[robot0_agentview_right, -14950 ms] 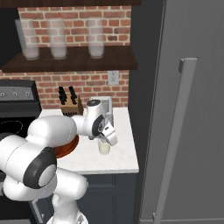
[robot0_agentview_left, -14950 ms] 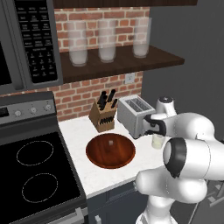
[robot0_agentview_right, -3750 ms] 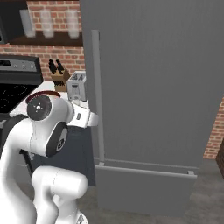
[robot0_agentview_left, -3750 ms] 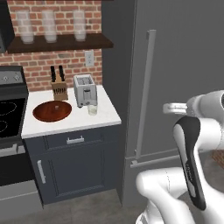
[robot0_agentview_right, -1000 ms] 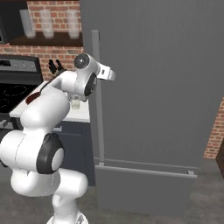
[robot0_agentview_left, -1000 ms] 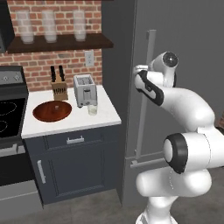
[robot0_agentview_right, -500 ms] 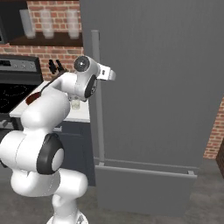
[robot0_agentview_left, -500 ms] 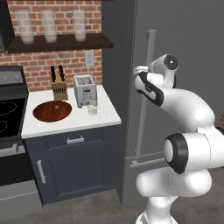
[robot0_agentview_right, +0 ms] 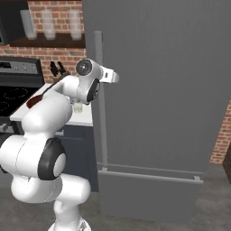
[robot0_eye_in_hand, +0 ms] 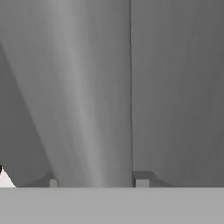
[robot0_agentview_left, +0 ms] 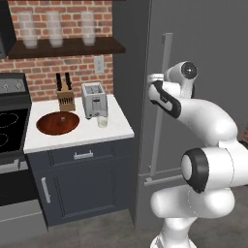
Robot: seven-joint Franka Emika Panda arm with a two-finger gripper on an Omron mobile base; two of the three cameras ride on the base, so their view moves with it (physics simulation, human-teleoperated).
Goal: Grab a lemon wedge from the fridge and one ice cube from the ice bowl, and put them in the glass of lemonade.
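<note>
The dark grey fridge (robot0_agentview_left: 203,48) (robot0_agentview_right: 171,90) stands shut, so the lemon wedge is hidden. My gripper (robot0_agentview_left: 157,83) (robot0_eye_in_hand: 97,181) is up at the fridge's pale vertical bar handle (robot0_agentview_left: 164,58) (robot0_agentview_right: 100,131) (robot0_eye_in_hand: 92,109). In the hand view the bar runs between my two fingertips (robot0_eye_in_hand: 142,180), which press on either side of it. The reddish-brown ice bowl (robot0_agentview_left: 58,123) lies on the white counter (robot0_agentview_left: 116,130) left of the fridge. The small glass of lemonade (robot0_agentview_left: 102,121) (robot0_agentview_right: 78,108) stands in front of the toaster, far from my hand.
A toaster (robot0_agentview_left: 94,99) and a knife block (robot0_agentview_left: 65,97) stand at the back of the counter. A stove (robot0_agentview_left: 9,126) adjoins it on the left. A shelf above carries three tall frosted glasses (robot0_agentview_left: 55,29). Dark cabinets (robot0_agentview_left: 82,184) sit below the counter.
The fingers have drawn in onto the fridge handle. The arm has barely shifted and the fridge door stays shut.
</note>
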